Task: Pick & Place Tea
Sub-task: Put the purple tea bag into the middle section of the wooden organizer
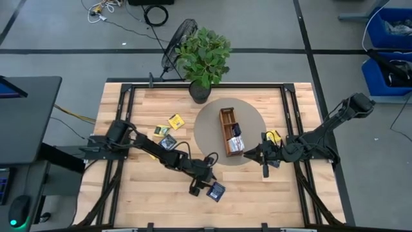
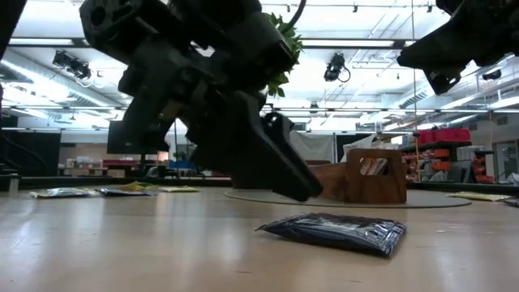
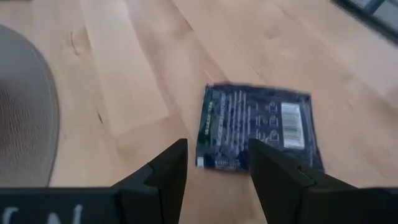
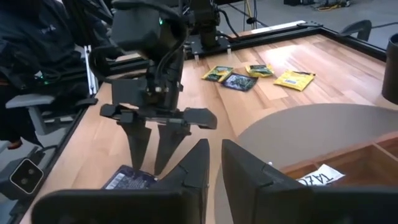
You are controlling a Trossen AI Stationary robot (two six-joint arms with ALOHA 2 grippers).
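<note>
Left tool (image 1: pixel 199 188) hovers with fingers partly open just above a dark navy sachet (image 1: pixel 216 191) lying flat on the worktop (image 1: pixel 257 193), at six o'clock from the wooden tray (image 1: pixel 226 122). Contact apparently not made. Right tool (image 1: pixel 265 169), fingers narrow and empty, waits at the tray's four o'clock.

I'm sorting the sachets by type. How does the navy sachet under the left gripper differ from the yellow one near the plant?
The navy sachet is dark with white print; the yellow sachet is bright. The navy sachet lies alone near the table's front edge, just below the open left gripper; the yellow sachet lies far back beside other sachets. Both are small flat squares lying on the wood, outside the tray.
</note>
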